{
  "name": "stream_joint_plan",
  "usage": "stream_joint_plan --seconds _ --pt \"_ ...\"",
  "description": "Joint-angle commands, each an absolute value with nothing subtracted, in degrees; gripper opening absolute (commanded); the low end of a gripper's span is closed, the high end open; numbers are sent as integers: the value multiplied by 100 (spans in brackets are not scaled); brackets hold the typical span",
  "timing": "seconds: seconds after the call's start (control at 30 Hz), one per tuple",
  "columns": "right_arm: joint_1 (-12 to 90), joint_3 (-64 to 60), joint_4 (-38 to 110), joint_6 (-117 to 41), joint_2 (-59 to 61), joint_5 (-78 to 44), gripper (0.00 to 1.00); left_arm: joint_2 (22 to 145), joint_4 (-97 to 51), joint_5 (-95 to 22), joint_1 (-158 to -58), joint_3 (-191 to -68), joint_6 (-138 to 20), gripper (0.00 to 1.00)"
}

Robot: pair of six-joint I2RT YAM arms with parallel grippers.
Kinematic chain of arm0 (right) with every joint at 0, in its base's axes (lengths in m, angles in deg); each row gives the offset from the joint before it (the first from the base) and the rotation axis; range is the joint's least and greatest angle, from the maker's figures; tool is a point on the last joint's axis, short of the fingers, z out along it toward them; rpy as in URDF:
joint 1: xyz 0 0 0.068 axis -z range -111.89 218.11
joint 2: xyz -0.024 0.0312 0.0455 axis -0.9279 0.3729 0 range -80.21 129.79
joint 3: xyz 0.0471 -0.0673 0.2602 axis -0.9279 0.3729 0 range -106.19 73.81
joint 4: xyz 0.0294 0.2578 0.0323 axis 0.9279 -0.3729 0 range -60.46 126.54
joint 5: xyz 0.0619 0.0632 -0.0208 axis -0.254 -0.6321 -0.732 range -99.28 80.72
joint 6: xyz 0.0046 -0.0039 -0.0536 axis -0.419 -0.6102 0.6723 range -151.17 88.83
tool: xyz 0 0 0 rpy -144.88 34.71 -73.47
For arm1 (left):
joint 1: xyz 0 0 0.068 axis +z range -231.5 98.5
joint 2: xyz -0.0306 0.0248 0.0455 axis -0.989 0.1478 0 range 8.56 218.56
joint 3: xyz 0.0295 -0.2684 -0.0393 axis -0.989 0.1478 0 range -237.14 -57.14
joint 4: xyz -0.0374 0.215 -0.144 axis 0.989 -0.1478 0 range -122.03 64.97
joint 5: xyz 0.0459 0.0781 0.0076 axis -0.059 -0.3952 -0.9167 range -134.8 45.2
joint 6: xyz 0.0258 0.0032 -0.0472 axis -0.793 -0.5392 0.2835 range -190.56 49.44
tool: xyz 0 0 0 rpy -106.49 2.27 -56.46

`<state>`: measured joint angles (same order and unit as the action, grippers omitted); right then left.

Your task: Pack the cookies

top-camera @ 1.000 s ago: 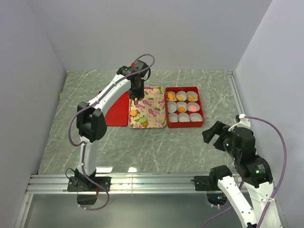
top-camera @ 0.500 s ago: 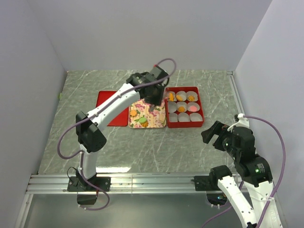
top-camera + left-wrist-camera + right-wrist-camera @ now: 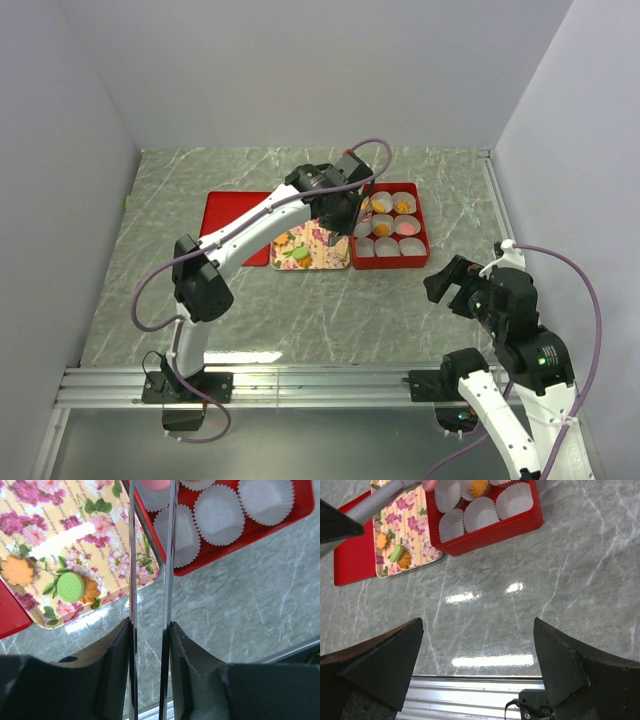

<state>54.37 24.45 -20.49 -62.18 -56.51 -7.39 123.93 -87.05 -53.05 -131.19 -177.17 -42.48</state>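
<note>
Pink cookie (image 3: pixel 156 484), pinched in the left gripper (image 3: pixel 151 495) at frame top, hangs over the red box (image 3: pixel 304 505) for dropping; right gripper (image 3: pixel 477 630) spread wide.

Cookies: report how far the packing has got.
Done: at least four cookies sit in the red box's paper cups. In hand: the left gripper holds a pink cookie over the box. Left: three cookies on the floral tray, one green, two orange; the box's near row of cups is empty.
</note>
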Motion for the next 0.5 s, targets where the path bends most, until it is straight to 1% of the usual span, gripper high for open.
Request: stream_joint_plan --seconds 0.0,0.17,0.47 --pt "5396 2459 -1883 -6158 -5718 -717 97 12580 -8585 -5324 -13125 -18028 -4322 33" --pt "5396 2450 -1892 -6149 -5727 -726 97 12835 -8638 -5367 -13134 -18239 -4305 34" --pt "5396 2459 -1874 -6149 -5692 -726 97 12906 -8717 -5578 -13134 -18274 -4313 38"
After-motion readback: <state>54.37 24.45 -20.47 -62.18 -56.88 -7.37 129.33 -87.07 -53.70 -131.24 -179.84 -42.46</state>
